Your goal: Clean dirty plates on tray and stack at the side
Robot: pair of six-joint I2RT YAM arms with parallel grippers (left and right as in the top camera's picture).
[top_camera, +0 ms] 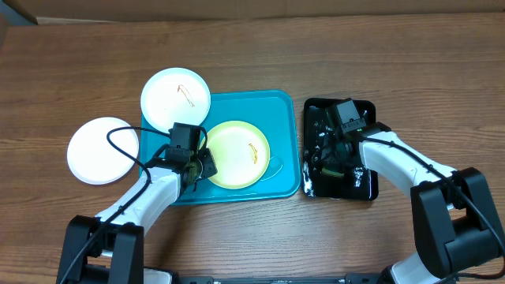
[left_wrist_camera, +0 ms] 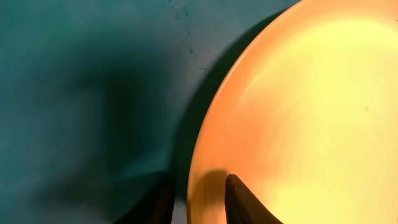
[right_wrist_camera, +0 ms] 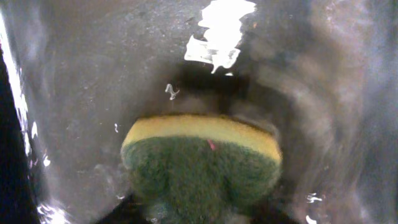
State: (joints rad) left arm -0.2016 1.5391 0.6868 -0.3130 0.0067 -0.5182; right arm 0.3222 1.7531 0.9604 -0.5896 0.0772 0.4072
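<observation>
A pale yellow-green plate (top_camera: 237, 154) with a brown smear lies in the turquoise tray (top_camera: 276, 110). My left gripper (top_camera: 201, 164) is part open around its left rim. In the left wrist view, one finger (left_wrist_camera: 245, 202) rests on top of the plate (left_wrist_camera: 311, 112) and the other stands outside the edge. A smeared white plate (top_camera: 175, 96) overlaps the tray's far left corner. Another white plate (top_camera: 102, 150) sits on the table at the left. My right gripper (top_camera: 327, 158) is closing on a green and yellow sponge (right_wrist_camera: 199, 155) over the black tray (top_camera: 363, 185).
The glossy black tray (right_wrist_camera: 93, 74) is wet, with bright glare on its floor. It stands just right of the turquoise tray. Bare wooden table (top_camera: 379, 55) surrounds both trays. A black cable (top_camera: 118, 138) loops over the left white plate's edge.
</observation>
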